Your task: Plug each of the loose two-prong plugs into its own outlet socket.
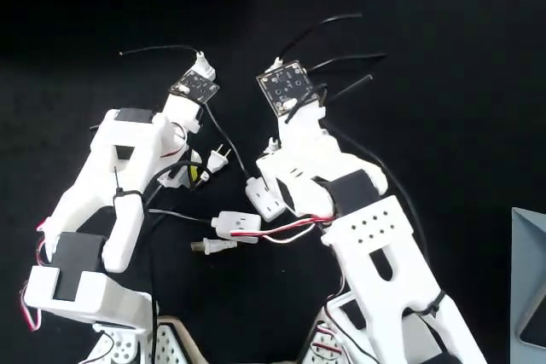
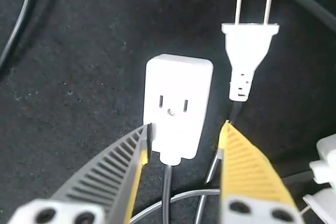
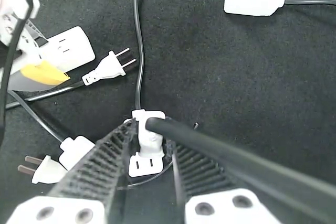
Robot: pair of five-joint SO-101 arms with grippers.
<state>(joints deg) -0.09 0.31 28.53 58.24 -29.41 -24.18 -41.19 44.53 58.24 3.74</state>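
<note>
Rounded white outlet socket (image 2: 178,103) lies on fuzzy black cloth (image 2: 79,77), a plug (image 2: 249,40) just beside it, metal prongs pointing away. Left gripper (image 2: 185,128) straddles the socket's cord end, jaws wide, gripping nothing. Right gripper (image 3: 149,138) pinches a white connector (image 3: 143,163), half hidden by a thick black cable (image 3: 220,156).

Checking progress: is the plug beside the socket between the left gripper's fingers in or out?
Out. The plug lies beside the outlet socket, prongs bare, socket slots empty.
</note>
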